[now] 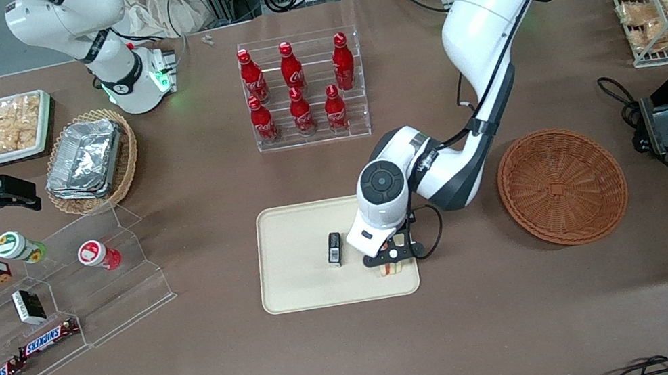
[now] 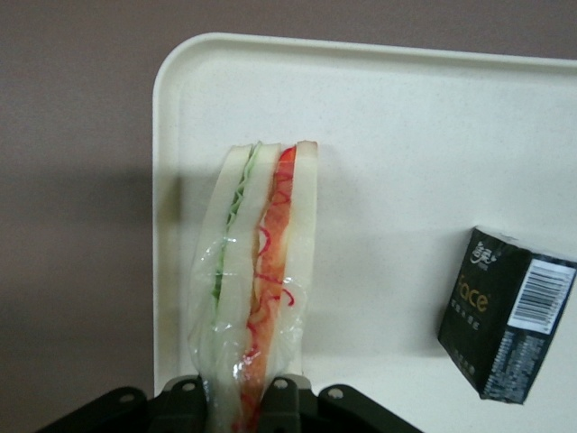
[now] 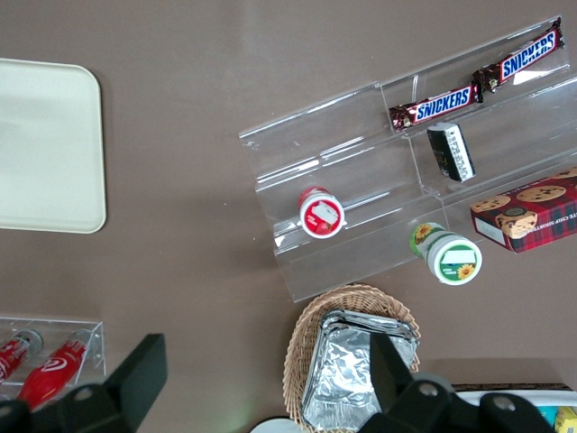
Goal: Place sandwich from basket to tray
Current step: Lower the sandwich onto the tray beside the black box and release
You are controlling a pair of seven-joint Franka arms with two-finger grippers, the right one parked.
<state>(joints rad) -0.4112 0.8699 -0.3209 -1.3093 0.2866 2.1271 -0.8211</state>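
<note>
My gripper [image 1: 390, 263] sat low center-right in the front view, clamped on the sandwich [image 2: 257, 289], which stuck out straight from between my fingers over the tray [image 1: 297, 249] near its corner. A small black box [image 1: 334, 248] lay just beside it on the tray. The basket [image 1: 562, 186] sat apart, toward the right of the frame.

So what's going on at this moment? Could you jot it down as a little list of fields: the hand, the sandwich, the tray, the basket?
gripper: left arm's gripper low over the tray's corner nearest the basket, shut on the sandwich
sandwich: clear-wrapped wedge, clamped between the fingers, over the tray
tray: cream tray, also holds a small black box apart from the sandwich
basket: reddish-brown wicker basket, nothing visible in it
task stage: sandwich out of the basket and at the tray, not yet released
</note>
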